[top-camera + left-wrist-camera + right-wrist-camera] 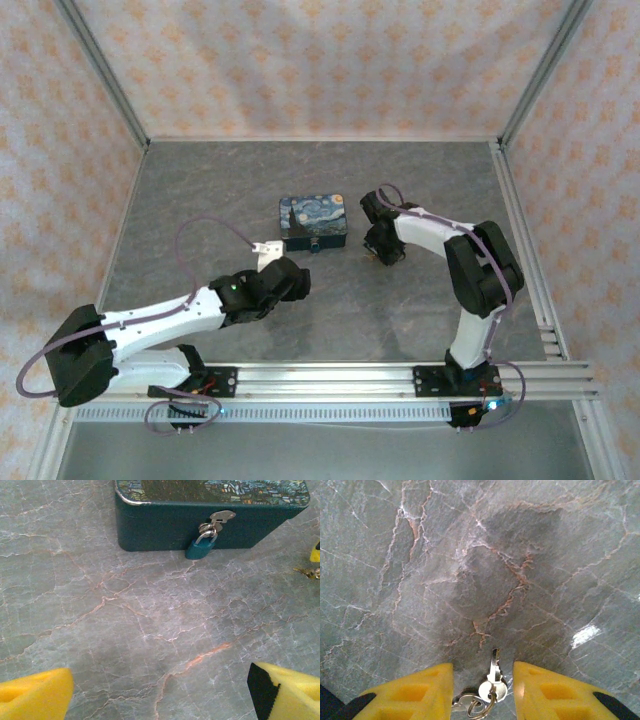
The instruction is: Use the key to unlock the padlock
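The small teal padlock (201,547) hangs from the hasp on the front of the dark blue starry-print tin (165,527), mid-table (313,222). The silvery key (493,672) lies flat on the table on a ring with a second key (461,708). My right gripper (482,669) is open and straddles the key, with its yellow fingers (427,690) on either side and not touching it. It sits to the right of the tin (380,250). My left gripper (160,674) is wide open and empty, a short way in front of the padlock (285,268).
The grey marble-patterned table (330,310) is bounded by patterned walls and an aluminium frame post (525,250) on the right. The arms' base rail (330,380) runs along the near edge. Bare table lies between the left gripper and the tin.
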Controlling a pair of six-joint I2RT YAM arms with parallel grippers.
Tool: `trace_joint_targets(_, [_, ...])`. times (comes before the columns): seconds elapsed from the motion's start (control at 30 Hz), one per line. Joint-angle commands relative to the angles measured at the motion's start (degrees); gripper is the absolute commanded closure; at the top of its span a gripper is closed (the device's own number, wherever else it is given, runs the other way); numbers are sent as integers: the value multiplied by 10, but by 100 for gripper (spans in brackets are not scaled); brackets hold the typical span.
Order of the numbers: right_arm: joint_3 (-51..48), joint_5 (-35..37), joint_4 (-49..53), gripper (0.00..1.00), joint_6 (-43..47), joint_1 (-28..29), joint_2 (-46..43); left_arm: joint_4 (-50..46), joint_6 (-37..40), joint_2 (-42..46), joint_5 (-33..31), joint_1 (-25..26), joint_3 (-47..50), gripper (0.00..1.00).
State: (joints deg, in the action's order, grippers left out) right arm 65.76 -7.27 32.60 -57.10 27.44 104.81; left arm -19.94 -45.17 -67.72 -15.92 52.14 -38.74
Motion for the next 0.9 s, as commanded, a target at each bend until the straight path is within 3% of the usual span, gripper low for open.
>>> trace_joint_targets(0.0, [-11,-28,-4,63,-23,18,-7,3,-11,15,-29,4,11,8])
trace_joint_targets(0.37, [-17,-27,-7,68,-36,24,-4,9,-11,17,-32,3,18,8])
trace_joint_targets(0.53, [-28,-33,-18,78,-43,24,0,8,-11,19,-34,3,19,8])
trace_joint_targets(0.6, [-29,-33,-19,87,-44,24,3,9,-11,20,-35,3,20,8])
trace_joint_targets(0.87, [-35,-32,-40,100,-47,24,3,5,-6,17,-36,3,13,8])
